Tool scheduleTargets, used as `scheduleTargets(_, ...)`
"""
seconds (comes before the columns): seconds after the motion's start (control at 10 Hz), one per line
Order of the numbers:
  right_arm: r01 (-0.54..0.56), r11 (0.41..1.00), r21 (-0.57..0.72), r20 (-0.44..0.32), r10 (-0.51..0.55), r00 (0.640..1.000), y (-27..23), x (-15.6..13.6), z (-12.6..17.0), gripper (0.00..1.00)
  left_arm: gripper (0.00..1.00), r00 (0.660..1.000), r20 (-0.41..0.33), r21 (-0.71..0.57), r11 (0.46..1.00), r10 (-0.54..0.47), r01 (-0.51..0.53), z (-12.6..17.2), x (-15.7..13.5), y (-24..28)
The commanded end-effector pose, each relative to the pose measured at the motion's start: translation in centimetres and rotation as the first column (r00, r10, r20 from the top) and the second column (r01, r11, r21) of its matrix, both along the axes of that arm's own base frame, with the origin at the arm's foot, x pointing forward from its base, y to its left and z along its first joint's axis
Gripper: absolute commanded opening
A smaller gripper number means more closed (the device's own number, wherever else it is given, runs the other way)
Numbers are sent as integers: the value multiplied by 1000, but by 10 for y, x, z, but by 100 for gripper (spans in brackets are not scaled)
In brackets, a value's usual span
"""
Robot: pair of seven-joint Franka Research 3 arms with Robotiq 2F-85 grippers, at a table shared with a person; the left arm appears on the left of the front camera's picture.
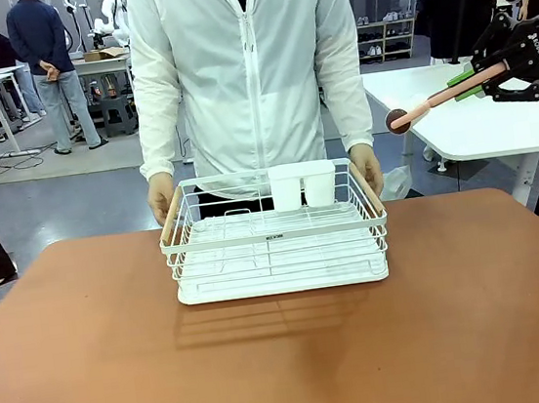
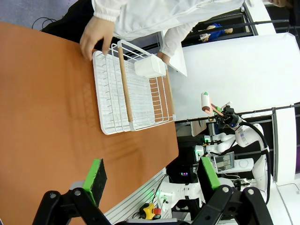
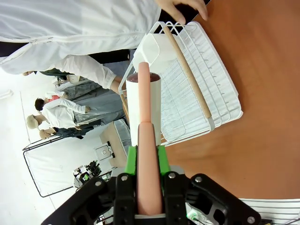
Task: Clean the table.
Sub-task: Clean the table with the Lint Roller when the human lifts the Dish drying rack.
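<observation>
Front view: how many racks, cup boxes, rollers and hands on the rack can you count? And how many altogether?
Rack: 1
Cup box: 1
Roller: 1
Hands on the rack: 2
Total: 5

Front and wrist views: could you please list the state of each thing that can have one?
Right gripper: shut on the pink-handled roller with a white cylinder head.
Left gripper: open, empty.
White wire dish rack: upright on the reddish-brown table, held at both ends by the person's hands.
White plastic cutlery holder: upright at the rack's far side.
</observation>
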State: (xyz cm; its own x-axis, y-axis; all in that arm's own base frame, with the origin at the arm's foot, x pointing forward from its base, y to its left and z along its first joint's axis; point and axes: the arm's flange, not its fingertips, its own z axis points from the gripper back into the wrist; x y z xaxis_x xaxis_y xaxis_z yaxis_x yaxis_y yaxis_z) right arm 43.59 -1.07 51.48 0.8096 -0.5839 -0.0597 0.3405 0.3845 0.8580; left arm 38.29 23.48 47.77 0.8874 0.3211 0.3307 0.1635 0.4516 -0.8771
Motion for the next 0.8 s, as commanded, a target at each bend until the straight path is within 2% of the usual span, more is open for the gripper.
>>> scheduleTargets(0.0, -5, 1000, -1, 1, 5, 1000, 3, 0, 1, 19, 100, 1000, 18, -15, 1000, -8, 9, 1, -2, 2)
scheduleTargets(0.7, -5, 1000, -1, 1, 5, 1000, 3, 0, 1, 19, 100, 1000, 18, -15, 1000, -8, 9, 1, -2, 2)
